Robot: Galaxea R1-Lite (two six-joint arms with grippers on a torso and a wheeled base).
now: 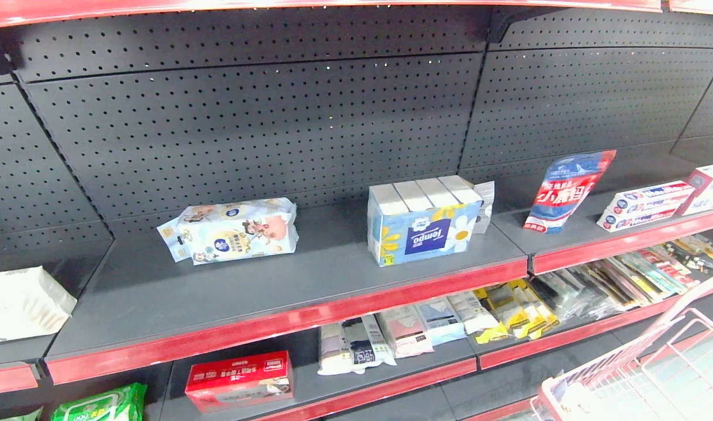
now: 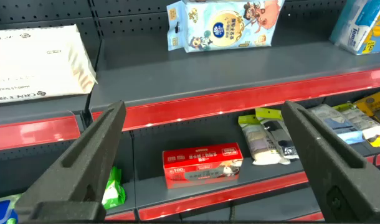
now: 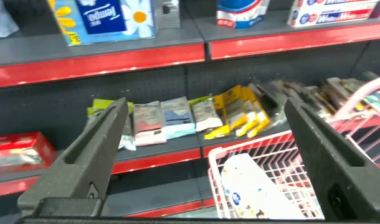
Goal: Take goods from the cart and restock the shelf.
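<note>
The dark shelf [image 1: 310, 275] with a red front edge carries a cartoon-printed soft pack [image 1: 231, 230] and a blue tissue multipack [image 1: 424, 225], with bare board around them. A pink wire cart [image 1: 637, 362] stands at the lower right. In the right wrist view the cart [image 3: 271, 152] holds a white package [image 3: 246, 186]. My right gripper [image 3: 207, 106] hangs open above the cart's near corner, holding nothing. My left gripper [image 2: 204, 112] is open and holds nothing, facing the shelf front below the cartoon pack [image 2: 224, 25].
A red-blue pouch [image 1: 568, 190] and toothpaste boxes [image 1: 646, 204] sit on the shelf section to the right. A white pack [image 1: 17, 304] lies at the far left. The lower shelf holds a red box [image 1: 239, 380], green wipes [image 1: 99, 403] and several small packets [image 1: 426, 324].
</note>
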